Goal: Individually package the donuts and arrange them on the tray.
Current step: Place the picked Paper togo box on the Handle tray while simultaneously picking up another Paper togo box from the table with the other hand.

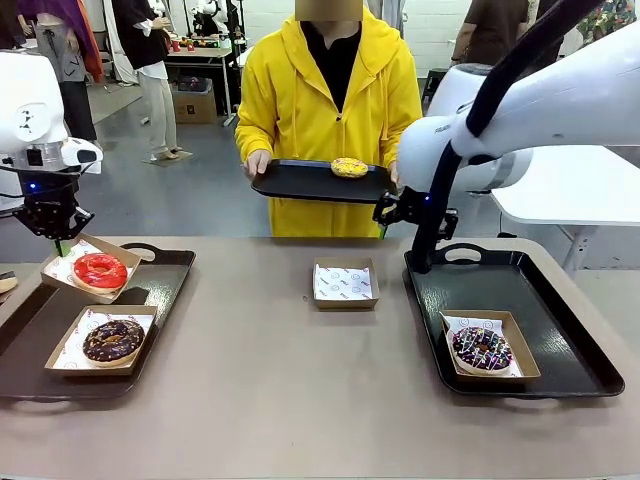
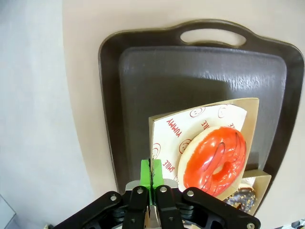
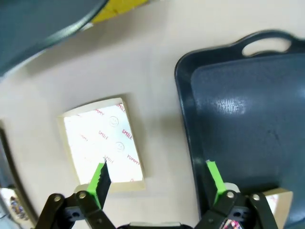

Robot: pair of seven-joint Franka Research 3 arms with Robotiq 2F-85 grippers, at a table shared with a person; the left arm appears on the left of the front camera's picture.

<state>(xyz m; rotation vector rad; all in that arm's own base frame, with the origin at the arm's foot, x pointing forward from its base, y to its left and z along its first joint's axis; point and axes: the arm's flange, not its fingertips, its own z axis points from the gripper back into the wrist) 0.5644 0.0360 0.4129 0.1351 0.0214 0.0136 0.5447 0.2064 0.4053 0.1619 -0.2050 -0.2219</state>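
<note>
Pads of the left end effector [image 2: 151,179] are pressed together on the edge of the cardboard box [image 2: 238,107] that carries the red donut [image 2: 217,160]. In the front view this box looks tilted at the 12 o'clock end of the left tray [image 2: 200,71], with the boxed chocolate donut [image 1: 112,340] just beside it at 6 o'clock. The right end effector [image 3: 157,179] hangs with its fingers wide apart and nothing between them. It is over the bare desk [image 1: 250,380], between the empty box [image 3: 102,143] and the right tray [image 3: 248,109], where the boxed purple sprinkled donut [image 1: 482,347] rests.

The yellow donut [image 1: 349,167], not yet boxed, lies on a black tray [image 1: 290,182] held by the person at the desk's far side. That puts it at about 11 o'clock from the right end effector and above it. Being a ring, it has no long axis to line up with. The right arm is both nearer and free, so the pick likely falls to it.
</note>
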